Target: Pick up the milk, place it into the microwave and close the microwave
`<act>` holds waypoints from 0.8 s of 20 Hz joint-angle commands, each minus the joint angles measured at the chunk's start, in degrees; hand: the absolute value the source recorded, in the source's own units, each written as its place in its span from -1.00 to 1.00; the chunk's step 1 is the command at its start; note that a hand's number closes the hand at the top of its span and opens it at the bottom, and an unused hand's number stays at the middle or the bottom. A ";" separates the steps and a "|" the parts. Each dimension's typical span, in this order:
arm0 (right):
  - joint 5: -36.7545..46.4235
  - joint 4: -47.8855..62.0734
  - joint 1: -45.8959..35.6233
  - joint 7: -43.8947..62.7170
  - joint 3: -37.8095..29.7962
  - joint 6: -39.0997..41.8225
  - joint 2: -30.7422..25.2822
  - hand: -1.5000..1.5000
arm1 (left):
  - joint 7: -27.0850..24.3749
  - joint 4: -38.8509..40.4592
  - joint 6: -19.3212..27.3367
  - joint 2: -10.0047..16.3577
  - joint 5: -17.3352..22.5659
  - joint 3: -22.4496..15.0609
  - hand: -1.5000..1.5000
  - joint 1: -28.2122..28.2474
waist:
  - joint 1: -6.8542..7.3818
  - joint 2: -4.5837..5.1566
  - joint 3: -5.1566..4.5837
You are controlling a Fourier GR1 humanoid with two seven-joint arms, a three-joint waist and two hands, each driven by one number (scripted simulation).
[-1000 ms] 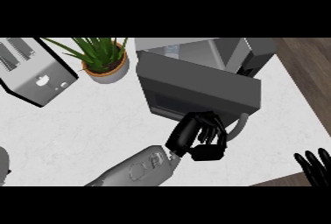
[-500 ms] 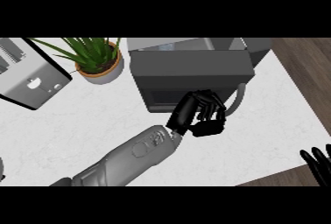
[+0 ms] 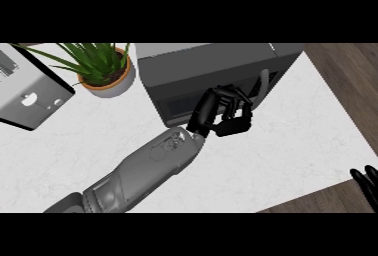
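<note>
The robot's left forearm (image 3: 144, 172) stretches diagonally from the lower left of the frame. Its left hand (image 3: 221, 114) is at centre, fingers curled against the dark front of the microwave (image 3: 214, 62) and holding nothing visible. The microwave fills the upper centre, its door apparently flush. The milk cannot be seen. The right hand (image 3: 365, 181) rests at the lower right edge, fingers straight and upright.

Left forearm (image 3: 148, 170): grey, angled up from lower left.
Left robot hand (image 3: 221, 114): fingers curled inward.
Right robot hand (image 3: 366, 181): lower right edge, fingers straight.
</note>
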 commanded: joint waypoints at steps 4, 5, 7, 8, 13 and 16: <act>-2.05 -0.95 -1.65 1.17 -1.03 -0.53 -0.92 -1.00 | -1.97 3.57 -0.81 -0.01 5.85 2.50 1.00 -1.42 | -0.98 0.59 0.05; -2.75 -1.42 -1.09 1.40 -0.38 0.20 -1.09 -1.00 | -1.42 4.11 -1.32 -0.01 6.61 3.28 1.00 -2.22 | -1.38 0.63 0.07; -3.25 -1.24 -1.02 1.42 -1.01 0.17 -1.31 -1.00 | -3.17 4.18 0.34 -0.01 7.61 4.04 1.00 -1.32 | -1.71 0.77 0.06; -3.40 -1.65 -1.55 1.65 -0.32 0.20 -1.22 -1.00 | -3.08 4.96 0.16 -0.01 7.59 4.03 1.00 -2.02 | -1.13 0.87 0.08; -4.03 -2.51 -1.68 2.40 -0.27 2.14 -3.16 -1.00 | -6.41 5.64 2.42 -0.01 8.23 3.42 1.00 -2.07 | -1.25 0.71 0.07; -5.32 -2.59 -2.56 2.49 -0.29 2.20 -3.27 -1.00 | -7.70 5.08 2.72 -0.01 9.32 3.10 1.00 -2.34 | -1.73 1.13 0.08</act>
